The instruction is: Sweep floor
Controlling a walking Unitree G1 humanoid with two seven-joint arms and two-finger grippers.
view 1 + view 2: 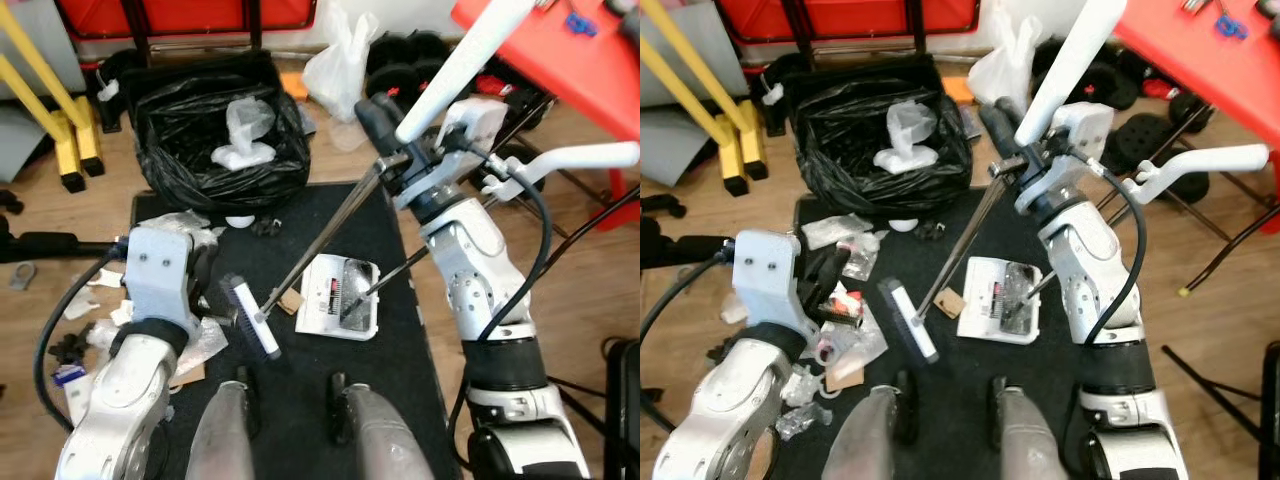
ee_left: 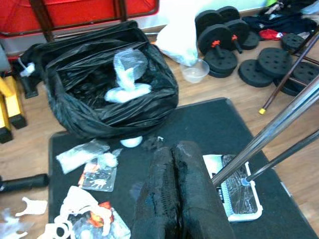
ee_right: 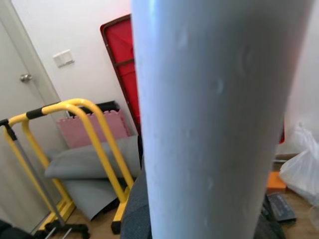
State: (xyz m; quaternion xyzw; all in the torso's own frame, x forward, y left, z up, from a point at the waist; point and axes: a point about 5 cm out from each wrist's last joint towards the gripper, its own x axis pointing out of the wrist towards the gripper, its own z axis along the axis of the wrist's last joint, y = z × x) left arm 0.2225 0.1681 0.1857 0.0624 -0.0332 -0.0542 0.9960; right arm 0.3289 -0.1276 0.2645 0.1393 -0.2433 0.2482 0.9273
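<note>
While clenched by the right claw (image 1: 385, 125), broom (image 1: 320, 240) slanting down-left, left claw (image 2: 177, 194) pinched closed

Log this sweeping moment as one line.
right gripper: shut on broom's metal handle | broom head on black mat, beside white dustpan | left gripper: shut, idle

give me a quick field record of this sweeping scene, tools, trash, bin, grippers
broom: head on the black mat, metal pole rising to the right gripper
dustpan: white dustpan flat on the mat, beside the broom head, dark debris in it
trash: wrappers and plastic scraps at the mat's left edge
bin: black bag-lined bin beyond the mat, white plastic inside
left gripper: fingers together, holding nothing, above the mat
right gripper: gripping the white broom handle
</note>
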